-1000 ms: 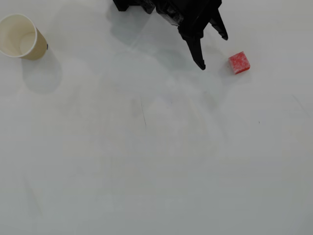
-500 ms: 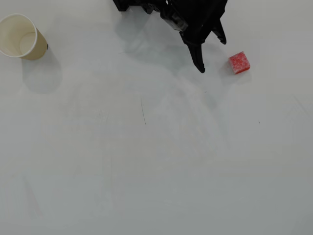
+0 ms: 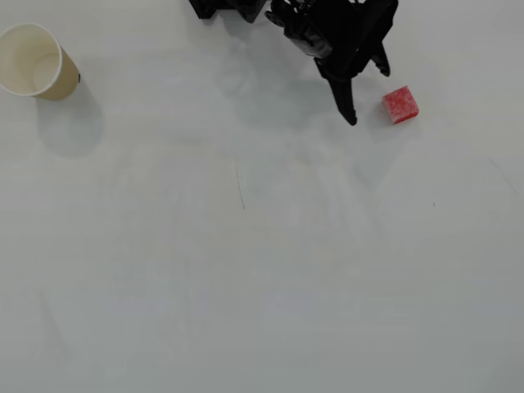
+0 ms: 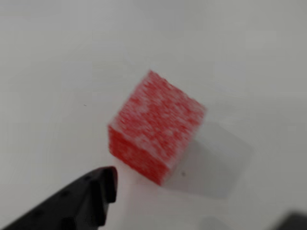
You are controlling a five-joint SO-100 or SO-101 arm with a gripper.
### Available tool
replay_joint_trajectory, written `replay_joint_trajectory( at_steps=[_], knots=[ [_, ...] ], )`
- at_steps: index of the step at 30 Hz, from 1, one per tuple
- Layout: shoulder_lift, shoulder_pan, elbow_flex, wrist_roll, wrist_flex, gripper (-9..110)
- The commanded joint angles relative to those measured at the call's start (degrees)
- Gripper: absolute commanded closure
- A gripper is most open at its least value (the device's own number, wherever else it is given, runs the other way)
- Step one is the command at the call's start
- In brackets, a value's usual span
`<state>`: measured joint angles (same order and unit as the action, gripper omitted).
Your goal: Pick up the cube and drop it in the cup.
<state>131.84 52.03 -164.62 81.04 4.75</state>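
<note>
No legible text or markings anywhere.

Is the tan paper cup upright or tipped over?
Upright: the overhead view shows the tan paper cup with its round rim facing up, standing on the white table.

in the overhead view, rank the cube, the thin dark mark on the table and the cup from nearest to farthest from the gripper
From the gripper:
1. the cube, just to its right, not touching.
2. the thin dark mark, lower left, mid-table.
3. the cup, far left near the top corner.
</note>
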Motion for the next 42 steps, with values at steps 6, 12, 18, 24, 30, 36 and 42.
replay_joint_trajectory(
  at_steps=[6,12,18,24,30,36,42],
  knots=[
    [-8.35,1.58,13.10,0.18,-5.71,64],
    [-13.36,2.46,16.26,0.18,-7.38,64],
    [-16.87,2.90,17.05,0.18,-9.32,64],
    [-19.69,3.08,17.67,0.18,-10.55,64],
    [-21.97,3.52,18.19,0.18,-11.69,64],
    [-25.49,3.69,19.34,0.26,-13.18,64],
    [-30.50,4.13,22.15,0.26,-14.41,64]
  ],
)
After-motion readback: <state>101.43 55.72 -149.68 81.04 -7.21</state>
